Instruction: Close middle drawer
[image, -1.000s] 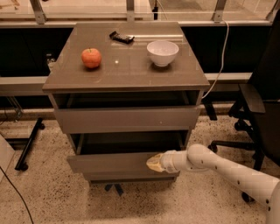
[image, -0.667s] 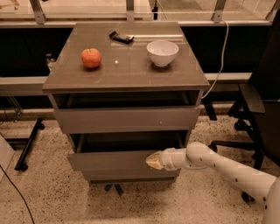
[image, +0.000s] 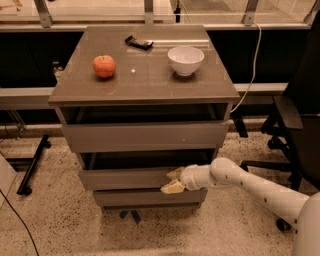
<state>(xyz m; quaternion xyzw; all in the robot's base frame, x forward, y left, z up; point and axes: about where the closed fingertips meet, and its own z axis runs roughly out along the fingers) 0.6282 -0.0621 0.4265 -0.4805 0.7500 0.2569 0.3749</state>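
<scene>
Middle drawer: flat grey handleless front, slightly out, left of pincer | pincer: spread, empty, touching front

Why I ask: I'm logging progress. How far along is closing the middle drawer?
Done: the gripper is at the front of the middle drawer, right of centre. In hand: apparently pushing it in. Left: the drawer juts out, a dark gap behind its front.

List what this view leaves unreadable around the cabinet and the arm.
- Camera view: the inside of the middle drawer is lost in shadow under the top drawer.
- The gripper is at the middle drawer's front, right of centre; actual contact is unclear.
- The arm is cut off at the lower right corner.
- The dark object on the cabinet top is too small to identify.
</scene>
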